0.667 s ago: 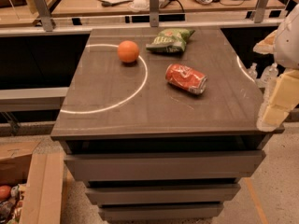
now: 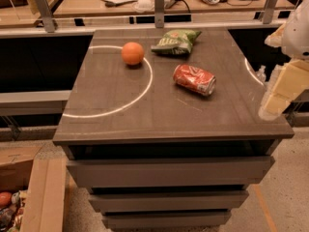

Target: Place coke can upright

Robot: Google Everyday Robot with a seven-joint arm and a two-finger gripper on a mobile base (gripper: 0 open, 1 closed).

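The red coke can point(image 2: 194, 79) lies on its side on the dark grey table point(image 2: 159, 115), right of the middle, its silver end pointing to the right front. My gripper point(image 2: 277, 93) hangs at the right edge of the view, over the table's right edge, well to the right of the can and apart from it. It holds nothing that I can see.
An orange point(image 2: 132, 53) sits at the back left inside a white arc painted on the table. A green chip bag point(image 2: 175, 41) lies at the back, just behind the can. Drawers are below the tabletop. A cardboard box point(image 2: 19, 197) stands on the floor at left.
The gripper has shifted slightly at the right edge. The can has moved slightly back and to the right; the orange and chip bag have not moved.
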